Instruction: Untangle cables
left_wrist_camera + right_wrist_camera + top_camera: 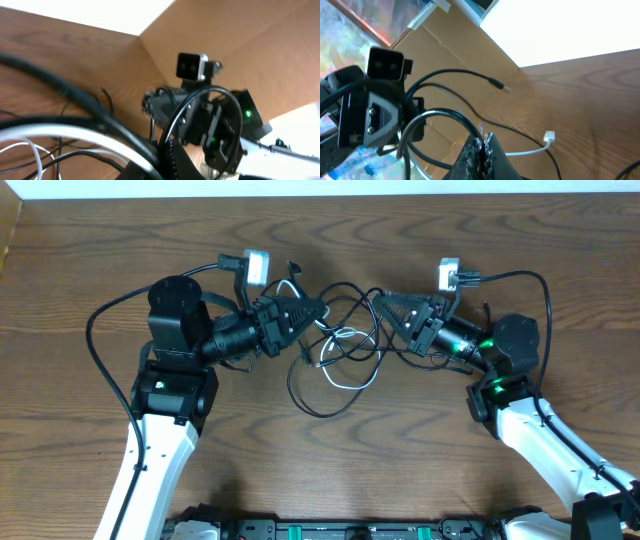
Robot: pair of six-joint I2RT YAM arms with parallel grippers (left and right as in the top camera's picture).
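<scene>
The cables (340, 365) are a loose knot of thin black and white cords held up above the wooden table between my two grippers. My left gripper (316, 311) points right and looks shut on a black cable at the knot's left side. In the left wrist view black and white strands (75, 131) run into its jaws (167, 152). My right gripper (381, 300) points left and is shut on a black cable, which loops out of its closed jaws (484, 137). A white plug (549, 135) and a black jack plug (503, 86) hang loose above the table.
The wooden table (100, 240) stretches below the knot. A cardboard wall (470, 50) stands along the table's side. Each arm's thick black wire arcs out beside it, such as the left arm's wire (95, 330). The right arm (200, 115) faces the left wrist camera closely.
</scene>
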